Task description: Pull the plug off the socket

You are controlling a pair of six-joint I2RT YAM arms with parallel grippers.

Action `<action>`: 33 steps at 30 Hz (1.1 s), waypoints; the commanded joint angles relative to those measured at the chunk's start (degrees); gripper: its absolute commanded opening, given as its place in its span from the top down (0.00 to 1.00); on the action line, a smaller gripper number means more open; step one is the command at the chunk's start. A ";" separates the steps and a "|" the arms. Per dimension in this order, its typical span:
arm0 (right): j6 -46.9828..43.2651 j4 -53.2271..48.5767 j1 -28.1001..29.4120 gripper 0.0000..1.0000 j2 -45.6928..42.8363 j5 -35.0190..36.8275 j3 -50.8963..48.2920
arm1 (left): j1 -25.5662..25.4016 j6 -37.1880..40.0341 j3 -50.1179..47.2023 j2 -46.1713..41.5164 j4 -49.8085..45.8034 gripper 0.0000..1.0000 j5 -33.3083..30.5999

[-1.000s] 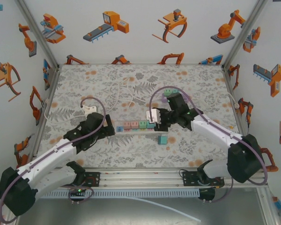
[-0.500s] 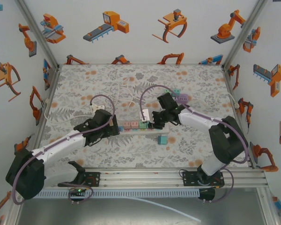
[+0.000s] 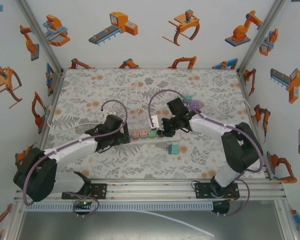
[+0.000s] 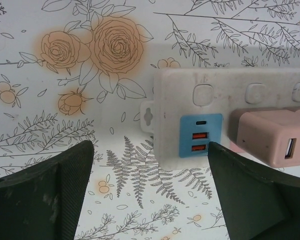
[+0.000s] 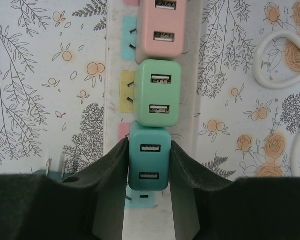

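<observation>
One green charger [image 5: 158,93] is crowding the teal charger [image 5: 150,159] your right gripper [image 5: 149,147] is clamping; your left gripper [image 4: 150,147], fingers apart, is sitting nearer the power strip [image 4: 175,100] than before.

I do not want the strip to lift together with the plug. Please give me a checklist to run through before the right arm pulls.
1. Right gripper shut on the teal plug: ok, fingers press both its sides.
2. Left gripper clamping the power strip: not ok, jaws open, not touching the strip end.
3. Green plug free of the right fingers: ok, it sits beyond the fingertips.
4. Teal plug's prongs seated: cannot tell, hidden.
5. White cable off the strip: ok, it lies beside it.
</observation>
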 commanded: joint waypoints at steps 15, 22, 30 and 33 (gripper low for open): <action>5.44 -1.44 0.83 0.84 0.22 -6.66 5.27 | 0.22 -2.05 0.96 6.79 -5.69 0.17 -3.45; 8.81 -1.60 -0.11 0.88 1.01 -7.31 5.63 | 0.24 -2.26 1.10 6.86 -6.53 0.18 -4.68; 12.37 -1.94 -1.63 0.92 1.51 -8.61 6.59 | 0.27 -2.69 0.96 6.53 -7.77 0.18 -6.24; 12.08 -1.10 -1.63 0.92 1.25 -8.00 6.18 | 0.28 -2.80 0.94 6.10 -8.11 0.18 -6.25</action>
